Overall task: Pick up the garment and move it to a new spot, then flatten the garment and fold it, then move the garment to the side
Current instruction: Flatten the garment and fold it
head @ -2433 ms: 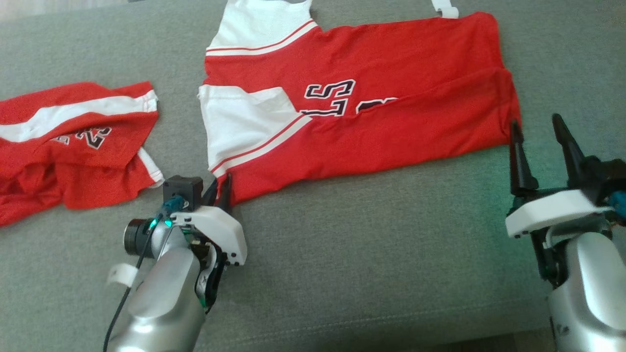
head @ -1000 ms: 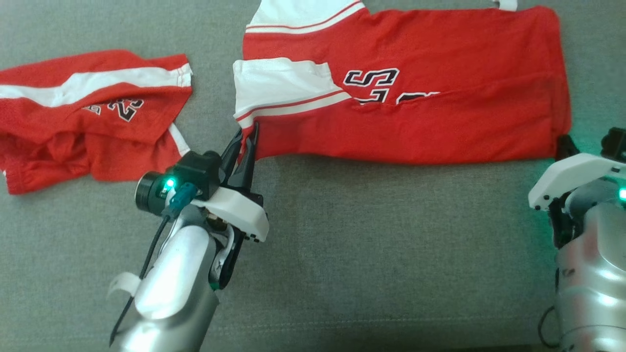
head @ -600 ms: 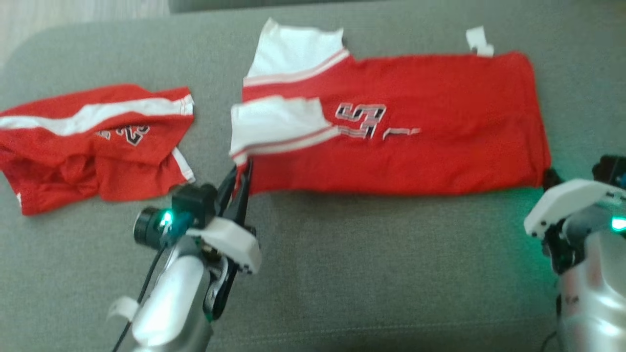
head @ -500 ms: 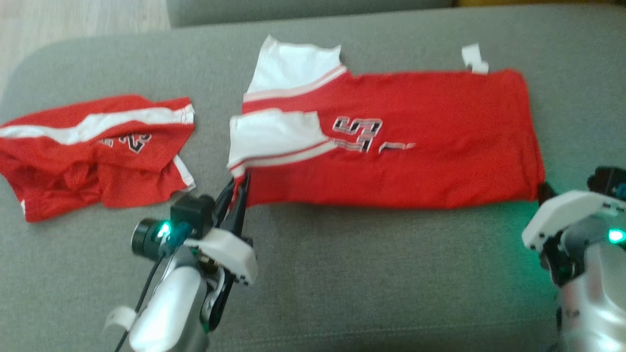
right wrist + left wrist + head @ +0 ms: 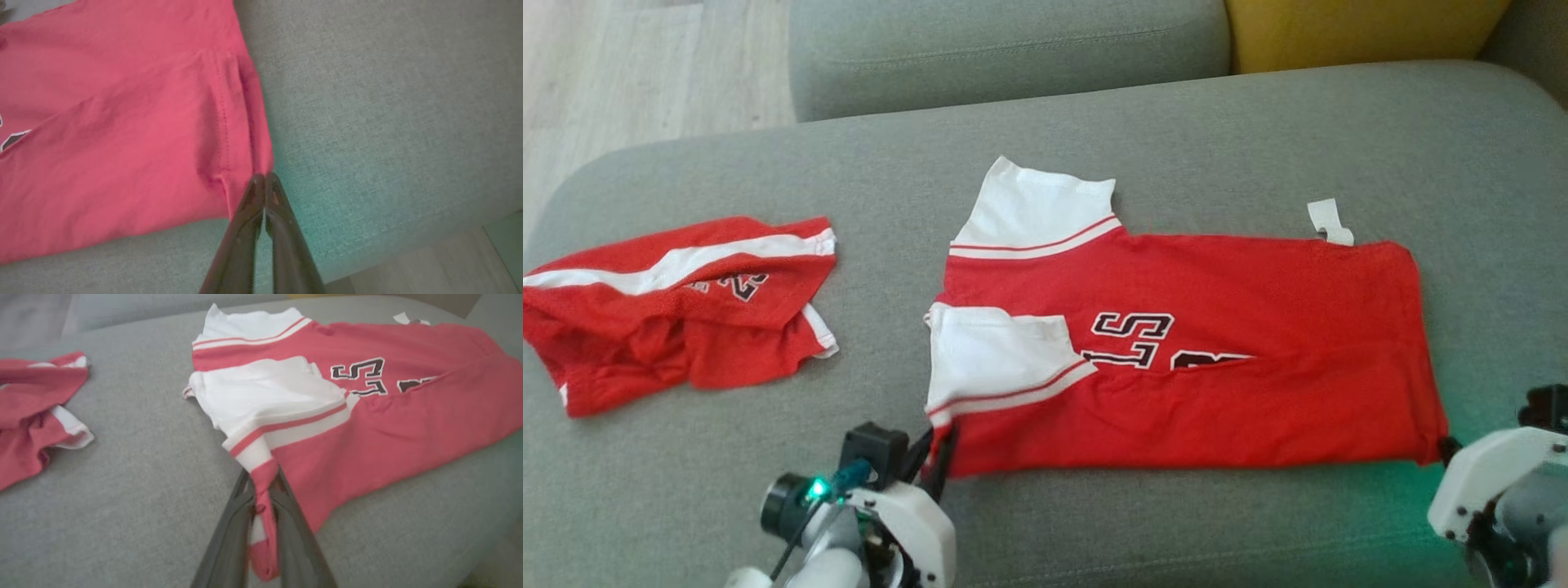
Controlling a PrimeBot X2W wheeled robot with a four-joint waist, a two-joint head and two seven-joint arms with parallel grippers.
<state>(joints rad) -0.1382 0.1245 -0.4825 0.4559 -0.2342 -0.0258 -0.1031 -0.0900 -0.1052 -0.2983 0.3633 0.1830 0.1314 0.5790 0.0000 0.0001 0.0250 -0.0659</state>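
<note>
The garment (image 5: 1241,310) is a red jersey with white sleeves and black numbers, lying folded lengthwise on the grey sofa seat (image 5: 1176,131). My left gripper (image 5: 937,447) is shut on its near left corner; in the left wrist view a strip of red and white cloth (image 5: 261,477) runs down between the fingers (image 5: 229,539). My right gripper (image 5: 1447,447) is at the near right corner, mostly hidden behind its white housing. In the right wrist view the right gripper (image 5: 265,177) has its tips pressed together on the hem corner of the garment (image 5: 122,143).
Red shorts (image 5: 678,310) with a white stripe lie crumpled to the left, also seen as the shorts (image 5: 32,412). A grey back cushion (image 5: 1005,41) and a yellow cushion (image 5: 1364,28) stand behind. Wooden floor (image 5: 429,261) begins just past the seat's front edge.
The camera has tilted up, so the whole picture has shifted down. The left gripper kept its hold, the right one closed on its corner, and both drew the garment's near edge toward me, relative to the shorts.
</note>
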